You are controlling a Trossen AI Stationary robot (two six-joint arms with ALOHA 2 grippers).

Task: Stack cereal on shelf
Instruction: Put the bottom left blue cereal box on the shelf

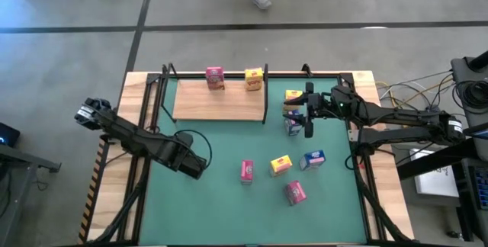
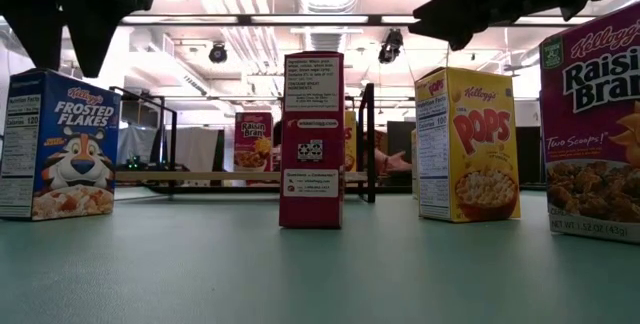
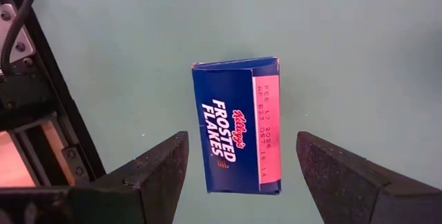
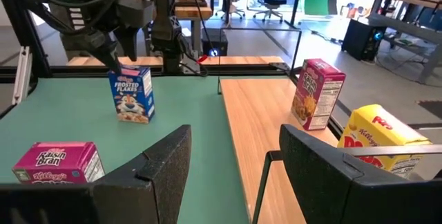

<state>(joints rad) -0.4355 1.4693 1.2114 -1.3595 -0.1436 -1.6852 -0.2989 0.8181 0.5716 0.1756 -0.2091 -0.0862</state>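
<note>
While both arms hang over the green mat (image 1: 221, 201), the shelf (image 1: 217, 102) at its far edge carries two upright boxes. Low view: Frosted Flakes (image 2: 58, 146), Pops (image 2: 468, 146), Raisin Bran (image 2: 592, 124) stand upright. Left gripper (image 3: 242, 175) gapes over a blue box (image 3: 238, 124). Right gripper (image 4: 231, 165) unclenched, empty.

I see a pink box (image 1: 215, 78) and a yellow box (image 1: 254, 79) upright on the light-wood shelf (image 1: 221, 102), with the other yellow, pink and blue cereal boxes (image 1: 280, 165) scattered on the green mat.
</note>
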